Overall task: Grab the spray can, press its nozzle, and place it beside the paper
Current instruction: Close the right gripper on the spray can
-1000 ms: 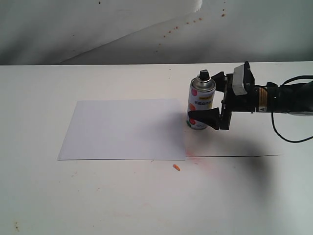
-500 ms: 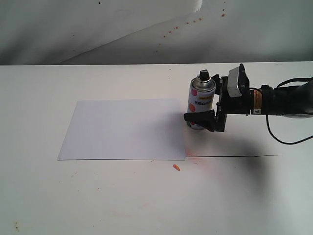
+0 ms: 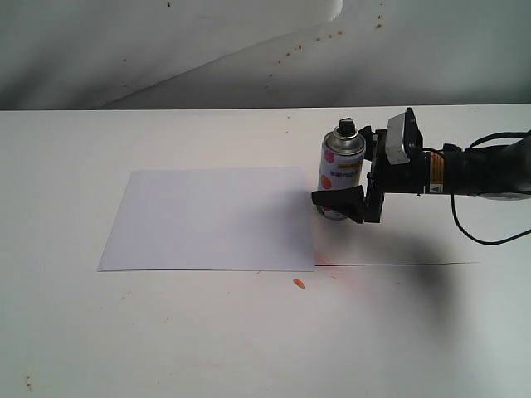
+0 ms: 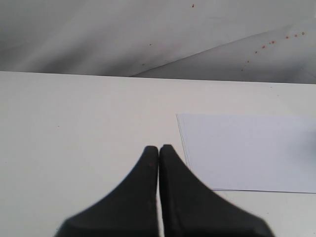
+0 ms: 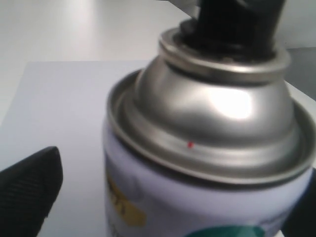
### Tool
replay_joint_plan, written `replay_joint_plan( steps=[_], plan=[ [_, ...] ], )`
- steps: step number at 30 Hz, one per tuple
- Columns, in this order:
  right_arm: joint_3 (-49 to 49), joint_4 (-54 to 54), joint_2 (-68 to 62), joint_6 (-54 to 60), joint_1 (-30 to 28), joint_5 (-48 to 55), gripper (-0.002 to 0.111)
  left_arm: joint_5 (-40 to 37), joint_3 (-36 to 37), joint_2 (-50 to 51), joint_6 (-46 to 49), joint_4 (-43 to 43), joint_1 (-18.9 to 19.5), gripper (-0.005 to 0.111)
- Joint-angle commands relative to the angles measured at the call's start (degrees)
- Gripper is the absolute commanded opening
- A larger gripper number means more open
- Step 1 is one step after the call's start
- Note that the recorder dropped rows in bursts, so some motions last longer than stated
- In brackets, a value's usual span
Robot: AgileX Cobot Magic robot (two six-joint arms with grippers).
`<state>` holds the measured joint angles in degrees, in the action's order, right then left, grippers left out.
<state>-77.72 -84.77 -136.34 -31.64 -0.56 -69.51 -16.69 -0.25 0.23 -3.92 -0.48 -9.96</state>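
The spray can (image 3: 341, 181) stands upright on the table just off the right edge of the paper (image 3: 211, 217), its black nozzle (image 3: 346, 127) on top. My right gripper (image 3: 349, 170) reaches in from the right and is open, one finger in front of the can and one behind it. In the right wrist view the can (image 5: 207, 148) fills the frame, its nozzle (image 5: 237, 22) partly cut off, with a clear gap between can and finger (image 5: 29, 190). My left gripper (image 4: 159, 148) is shut on nothing, hovering over bare table beside the paper (image 4: 247, 150); it is out of the exterior view.
A small orange scrap (image 3: 299, 283) lies below the paper's lower right corner, near a faint red stain (image 3: 332, 269). A dark thin line (image 3: 398, 264) runs across the table under the right arm. The arm's black cable (image 3: 469, 228) hangs at the right.
My right gripper has slid left so that its fingers now flank the can; over the last half second it has held still. The can has not moved.
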Motion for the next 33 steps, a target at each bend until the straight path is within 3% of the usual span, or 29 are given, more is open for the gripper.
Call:
replay_joint_plan(
  steps=[1,33],
  plan=[
    [-0.2,0.7,0.0,-0.1,0.0,-0.4,0.105,0.4,0.3,-0.2,-0.1,0.0,-0.3,0.002],
    [-0.2,0.1,0.0,-5.7,0.0,-0.4,0.105,0.4,0.3,-0.2,-0.1,0.0,-0.3,0.002]
  ],
)
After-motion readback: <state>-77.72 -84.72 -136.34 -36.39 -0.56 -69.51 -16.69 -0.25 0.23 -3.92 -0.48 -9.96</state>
